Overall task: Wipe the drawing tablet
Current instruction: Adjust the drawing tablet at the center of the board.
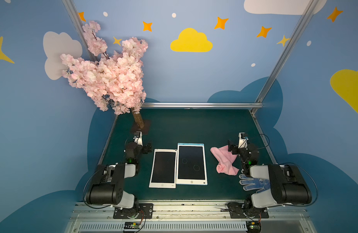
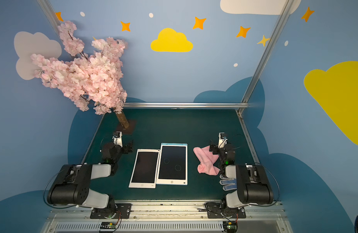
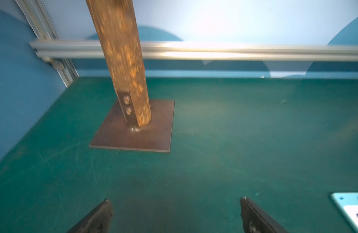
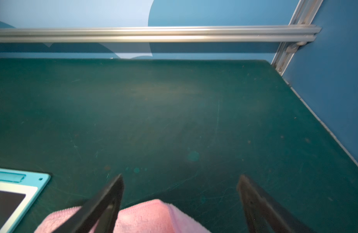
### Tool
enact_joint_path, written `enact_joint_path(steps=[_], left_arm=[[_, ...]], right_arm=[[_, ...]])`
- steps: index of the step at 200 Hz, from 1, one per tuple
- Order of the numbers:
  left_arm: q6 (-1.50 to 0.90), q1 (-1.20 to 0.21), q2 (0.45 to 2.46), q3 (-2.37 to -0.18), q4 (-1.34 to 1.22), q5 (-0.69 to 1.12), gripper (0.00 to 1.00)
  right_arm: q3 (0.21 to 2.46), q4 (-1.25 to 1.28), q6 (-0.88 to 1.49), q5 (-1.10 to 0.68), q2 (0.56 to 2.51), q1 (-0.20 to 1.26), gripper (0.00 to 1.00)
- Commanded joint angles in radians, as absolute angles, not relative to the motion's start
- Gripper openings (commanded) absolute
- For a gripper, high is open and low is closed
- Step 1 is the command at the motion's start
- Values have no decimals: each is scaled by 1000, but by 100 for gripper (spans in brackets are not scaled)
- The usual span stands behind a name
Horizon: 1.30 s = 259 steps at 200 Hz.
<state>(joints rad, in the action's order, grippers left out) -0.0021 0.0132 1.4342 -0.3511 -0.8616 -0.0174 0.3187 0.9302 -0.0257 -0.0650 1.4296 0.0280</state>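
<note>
You have one blossom tree at the far left corner of the green table, bolted to a square base plate.

Next is your left gripper, jaws spread wide and holding nothing. It hovers over bare table between the base plate and the tablets.

Two tablets lie flat in the middle, side by side, with their long edges meeting. The white tablet is on the left, and its dark screen looks blank. The blue tablet is on the right, set a little farther back, and you can count two faint circles drawn on its screen.

To the right, apart from the blue tablet, lies one crumpled pink cloth. Your right gripper sits over the cloth's far end, jaws wide apart and gripping nothing. In the right wrist view the cloth lies below the fingers; you cannot tell whether one touches it.

One white glove with blue dots lies at the near right, partly hidden under the right arm.
</note>
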Motion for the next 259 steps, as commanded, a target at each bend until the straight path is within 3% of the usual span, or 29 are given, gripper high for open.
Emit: enact_joint_path(steps=[1, 41, 80, 89, 96, 104, 111, 126, 136, 152, 190, 210, 230, 259], left_arm=[[24, -12, 1344, -367, -765, -77, 100], [18, -51, 1241, -480, -674, -147, 100], [2, -165, 1233, -743, -606, -295, 100], [-136, -191, 1235, -831, -519, -385, 100], [-368, -192, 1220, -926, -256, -427, 100], [-611, -168, 1202, -1036, 45, -383, 100], [-696, -137, 1214, -1068, 92, -312, 100], [-804, -83, 1260, -1061, 46, -68, 100], [-815, -96, 1280, -1081, 84, -25, 100], [-757, -162, 1273, -1101, 169, -71, 100], [-661, -284, 1203, -1073, 368, -61, 97], [-642, -331, 1193, -1058, 522, -11, 94], [-682, -378, 1187, -1016, 600, 70, 86], [-742, -505, 1217, -970, 607, 113, 73]], right_arm=[[356, 795, -17, -4, 1335, 42, 91], [534, 621, 9, 9, 1228, 65, 91], [1000, 311, 43, 78, 1175, 163, 91], [1117, 188, 179, 88, 1182, 160, 91], [1222, -1, 308, 88, 1203, 142, 91], [1312, -186, 470, 117, 1236, 118, 91], [1351, -334, 622, 75, 1255, 76, 97], [1301, -305, 716, -223, 1259, -4, 97], [1272, -302, 736, -291, 1247, -13, 97], [1283, -426, 652, -195, 1203, 59, 97], [1351, -727, 345, 185, 1094, 397, 97], [1190, -720, 502, 147, 981, 340, 97], [1030, -639, 484, -136, 900, 243, 95], [1120, -902, 439, 4, 1015, 464, 95]])
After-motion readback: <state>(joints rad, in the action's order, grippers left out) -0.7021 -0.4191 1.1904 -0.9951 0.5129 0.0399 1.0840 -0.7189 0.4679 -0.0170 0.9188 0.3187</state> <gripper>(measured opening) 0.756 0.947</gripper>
